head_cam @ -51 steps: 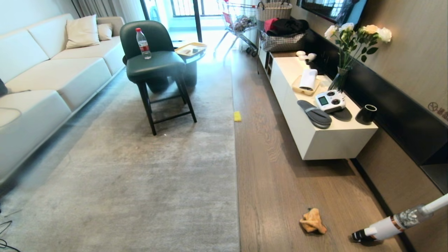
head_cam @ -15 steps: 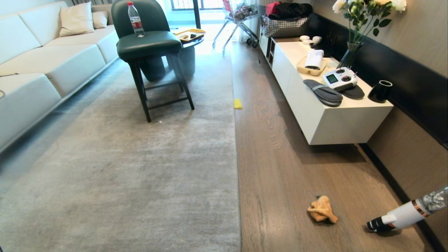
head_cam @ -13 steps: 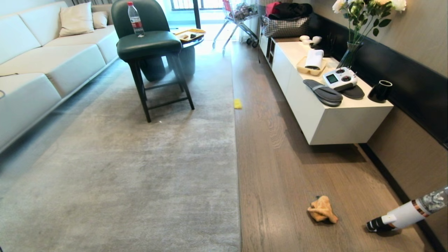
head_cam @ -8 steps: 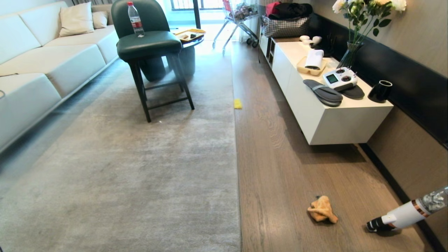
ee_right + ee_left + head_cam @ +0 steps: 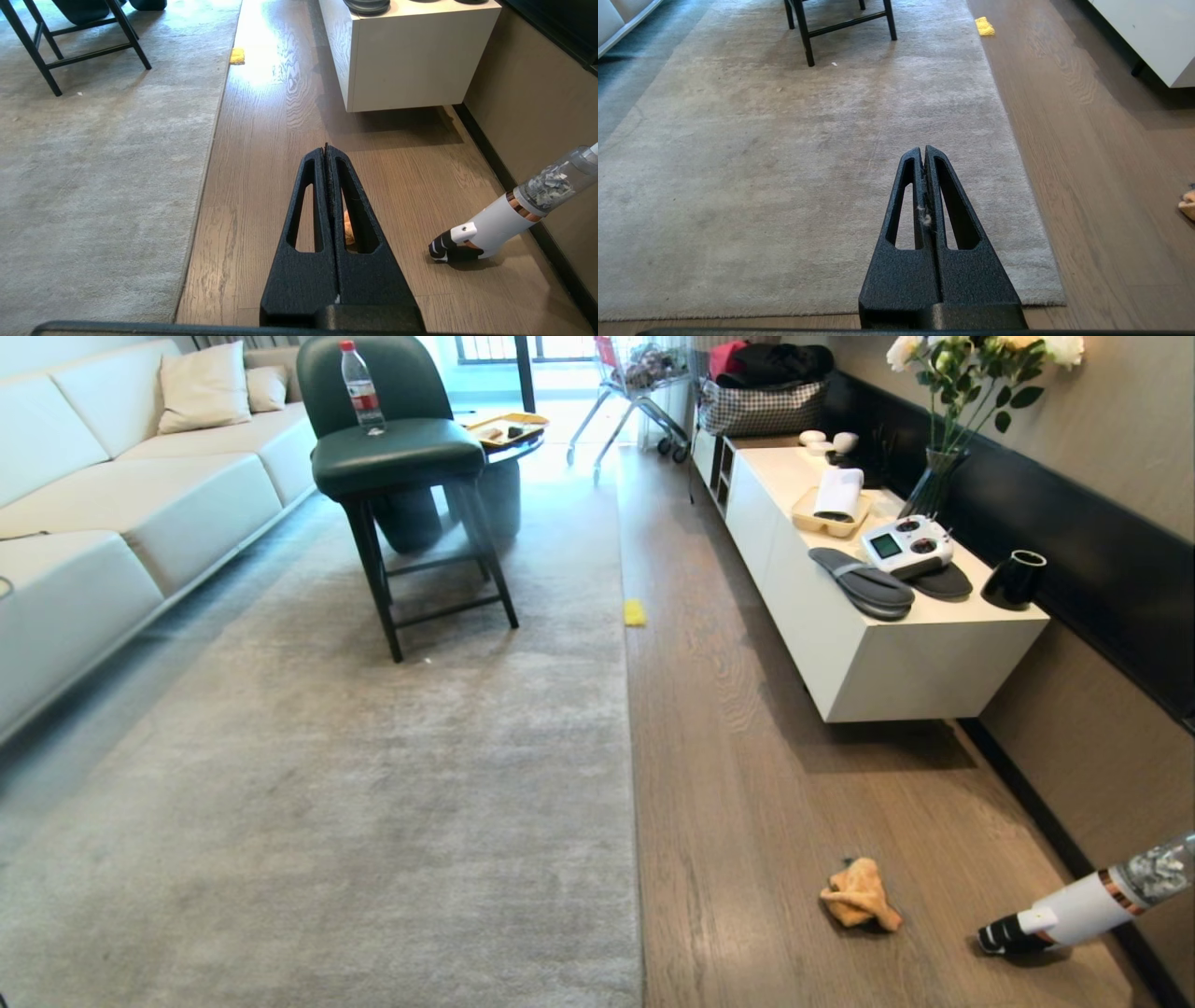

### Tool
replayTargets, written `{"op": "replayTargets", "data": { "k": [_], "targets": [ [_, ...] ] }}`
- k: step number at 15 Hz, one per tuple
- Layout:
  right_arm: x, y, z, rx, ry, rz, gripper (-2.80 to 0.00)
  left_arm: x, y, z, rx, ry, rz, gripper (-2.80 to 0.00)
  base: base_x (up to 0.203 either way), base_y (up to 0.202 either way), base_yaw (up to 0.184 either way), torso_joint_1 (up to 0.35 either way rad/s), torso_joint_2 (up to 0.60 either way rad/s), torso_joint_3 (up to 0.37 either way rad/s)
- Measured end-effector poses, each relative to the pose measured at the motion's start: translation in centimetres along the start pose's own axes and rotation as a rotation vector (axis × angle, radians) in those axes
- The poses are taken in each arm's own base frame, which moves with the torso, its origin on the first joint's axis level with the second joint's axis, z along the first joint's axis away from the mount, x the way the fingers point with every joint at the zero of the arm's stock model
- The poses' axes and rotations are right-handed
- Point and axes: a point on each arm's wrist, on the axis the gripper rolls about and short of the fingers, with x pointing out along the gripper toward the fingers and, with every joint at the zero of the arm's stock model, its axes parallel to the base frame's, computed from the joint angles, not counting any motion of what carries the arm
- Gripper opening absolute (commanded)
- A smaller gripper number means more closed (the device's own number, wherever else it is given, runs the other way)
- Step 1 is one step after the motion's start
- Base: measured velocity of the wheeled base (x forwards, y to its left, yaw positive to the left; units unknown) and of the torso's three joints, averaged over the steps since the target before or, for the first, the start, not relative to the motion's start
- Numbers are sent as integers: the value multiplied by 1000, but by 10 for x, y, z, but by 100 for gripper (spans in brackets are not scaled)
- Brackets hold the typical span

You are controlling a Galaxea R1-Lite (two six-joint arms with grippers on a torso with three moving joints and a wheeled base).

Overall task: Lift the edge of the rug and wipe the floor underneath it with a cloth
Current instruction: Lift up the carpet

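The pale grey rug lies flat, and its rug edge (image 5: 636,803) runs straight along the brown wood floor (image 5: 747,784). The orange-yellow cloth (image 5: 859,894) lies crumpled on the floor to the right of the rug. Neither gripper shows in the head view. My left gripper (image 5: 923,148) hangs shut above the rug near its rounded corner (image 5: 1057,298), with a wisp of fluff between the fingers. My right gripper (image 5: 325,147) is shut and empty above the floor. The cloth (image 5: 348,228) peeks through its finger slot, down on the floor below.
A handheld vacuum (image 5: 1074,910) lies on the floor right of the cloth, by the wall. A white low cabinet (image 5: 887,663) lines the right side. A dark green chair (image 5: 401,457) stands on the rug, and a yellow sponge (image 5: 635,612) lies at the rug's right edge. A sofa (image 5: 93,523) is left.
Early on the whole head view shifted as the camera moved closer. Over the last second nothing has moved; both grippers stay shut.
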Motion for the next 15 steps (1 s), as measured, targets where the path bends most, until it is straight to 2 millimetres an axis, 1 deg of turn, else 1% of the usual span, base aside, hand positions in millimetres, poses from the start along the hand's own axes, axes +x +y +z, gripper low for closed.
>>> {"op": "replayTargets", "data": {
  "k": [4,15],
  "targets": [
    [0,0,0,1,-1,0,-280,0,0,0,0,0,1,-280,0,0,0,2,1,-69],
    [0,0,0,0,-1,-1,-280,0,0,0,-1,-1,1,-280,0,0,0,5,3,-191]
  ]
}}
